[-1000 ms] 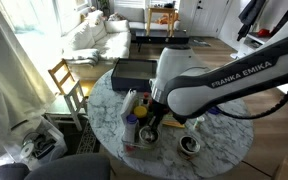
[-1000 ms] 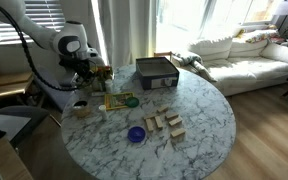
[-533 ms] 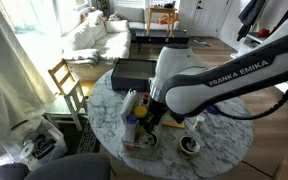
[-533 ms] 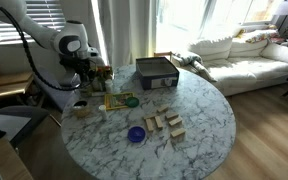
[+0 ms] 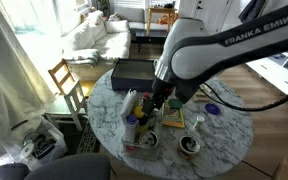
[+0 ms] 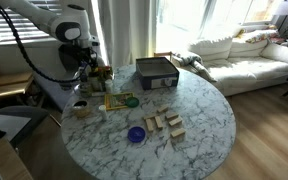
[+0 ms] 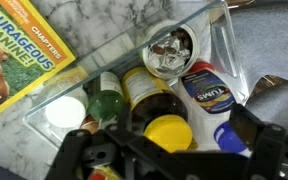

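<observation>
In an exterior view, your gripper point(image 5: 162, 102) hangs above the bottles point(image 5: 134, 106), close to the table point(image 5: 229, 135) rim. In an exterior view, a yellow-bordered book and a green lid separate the bottles from the wooden blocks point(image 6: 164, 124). In the wrist view, the jaws are spread, with the yellow-capped bottle point(image 7: 174, 135) between them inside the clear tray point(image 7: 222, 45).

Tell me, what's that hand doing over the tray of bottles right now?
Hand open, hovering above clear tray. Yellow-capped bottle directly below, not gripped. Tums bottle and green bottle crowd close beside it.
</observation>
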Available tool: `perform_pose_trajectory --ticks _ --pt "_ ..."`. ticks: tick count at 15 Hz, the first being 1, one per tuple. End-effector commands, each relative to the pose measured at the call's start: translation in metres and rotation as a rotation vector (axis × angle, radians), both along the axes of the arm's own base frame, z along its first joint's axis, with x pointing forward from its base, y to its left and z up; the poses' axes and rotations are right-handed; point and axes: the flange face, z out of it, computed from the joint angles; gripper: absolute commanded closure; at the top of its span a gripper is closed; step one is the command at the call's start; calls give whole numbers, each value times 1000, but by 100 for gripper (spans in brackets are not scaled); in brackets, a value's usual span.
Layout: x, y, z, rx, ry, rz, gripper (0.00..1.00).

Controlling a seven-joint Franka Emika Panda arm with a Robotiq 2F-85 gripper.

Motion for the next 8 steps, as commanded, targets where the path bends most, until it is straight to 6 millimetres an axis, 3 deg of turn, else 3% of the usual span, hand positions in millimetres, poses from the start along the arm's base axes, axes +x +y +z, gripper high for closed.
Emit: perform_pose_trajectory --ticks 1,3,5,6,8 --pt "-17 -49 28 -18 25 -86 0" --pt "-22 -84 39 -24 25 -172 0" --pt "-24 -124 37 -47 12 -277 0" --pt "-9 -97 41 -27 4 -194 0" --pt "-9 -111 43 -30 0 -211 0"
